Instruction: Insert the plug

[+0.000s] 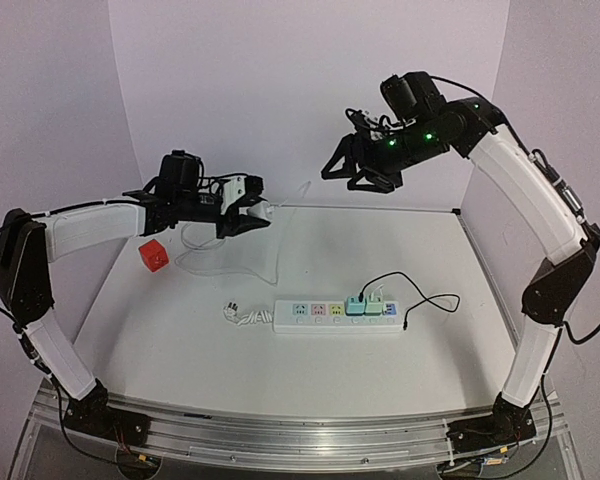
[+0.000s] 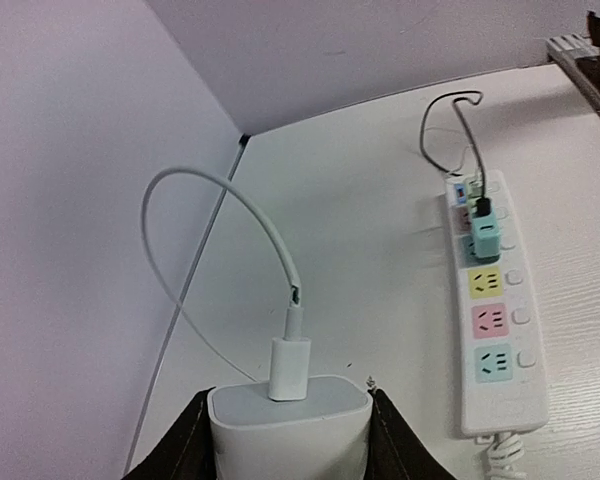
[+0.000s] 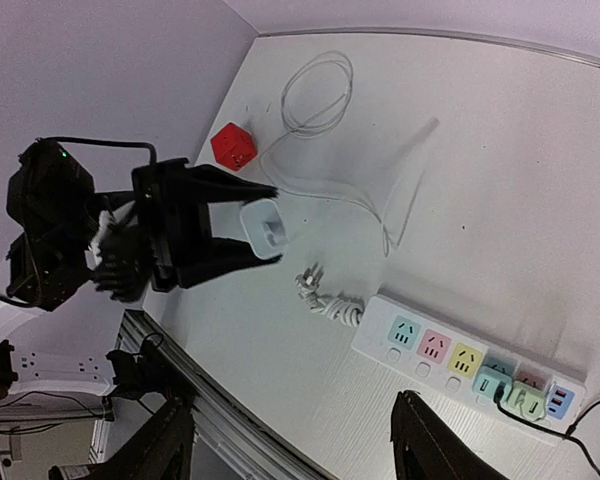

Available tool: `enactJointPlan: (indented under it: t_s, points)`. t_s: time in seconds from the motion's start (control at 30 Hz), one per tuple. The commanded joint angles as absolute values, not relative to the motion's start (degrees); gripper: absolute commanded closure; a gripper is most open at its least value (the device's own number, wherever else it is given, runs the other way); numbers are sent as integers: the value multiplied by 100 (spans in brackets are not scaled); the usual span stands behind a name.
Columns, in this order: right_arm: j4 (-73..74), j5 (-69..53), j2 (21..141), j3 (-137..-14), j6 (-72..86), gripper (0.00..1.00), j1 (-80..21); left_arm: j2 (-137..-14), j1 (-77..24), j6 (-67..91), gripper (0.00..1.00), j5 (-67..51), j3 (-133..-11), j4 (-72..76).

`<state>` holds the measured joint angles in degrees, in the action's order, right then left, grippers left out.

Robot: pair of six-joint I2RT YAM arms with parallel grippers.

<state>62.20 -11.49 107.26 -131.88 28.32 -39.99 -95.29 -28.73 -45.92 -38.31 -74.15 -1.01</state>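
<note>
White table (image 1: 160,330): power strip (image 1: 335,316) near middle. My left gripper (image 1: 248,216) clamps white charger plug (image 2: 288,432) aloft over far-left area. My right gripper (image 1: 360,178) spread, empty, over far edge.

White links (image 1: 90,225), black joints (image 1: 20,262), green LEDs (image 1: 427,135).

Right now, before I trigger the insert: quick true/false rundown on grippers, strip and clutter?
The left gripper grips the white charger above the table. True.
The right gripper holds a plug. False: it is open and empty.
Every socket on the power strip is taken. False: the blue socket, pink socket and yellow socket are free.
A red cube sits on the table left of the strip. True.
The white cable is detached from the charger. False: it is plugged in.
</note>
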Motion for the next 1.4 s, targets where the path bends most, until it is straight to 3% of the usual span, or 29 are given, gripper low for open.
enactJointPlan:
  t_s: [0.0,0.47,0.57,0.77,0.93,1.17,1.37]
  points:
    - [6150,-1525,10846,-13568,2835,36,-4257,-9283,-3293,-4947,100,-4354,-7232,687]
    - [6231,-1684,11452,-13334,3023,33,-4359,-9448,-4092,-3759,100,-3996,-7235,1965]
    - [6254,-1674,11507,-13351,2902,38,-4358,-9483,-4132,-3754,100,-4006,-7226,1994]
    - [6315,-1904,11608,-13386,2586,62,-4357,-9541,-4167,-3812,100,-4018,-7215,1989]
    - [6456,-1992,11569,-13322,2361,74,-4357,-9523,-4166,-3851,100,-3990,-7182,1942]
    - [6565,-2257,11646,-13367,2279,69,-4359,-9546,-4166,-3795,100,-3936,-7190,2011]
    - [6609,-2377,11740,-13415,2272,77,-4359,-9584,-4167,-3772,100,-3914,-7221,2034]
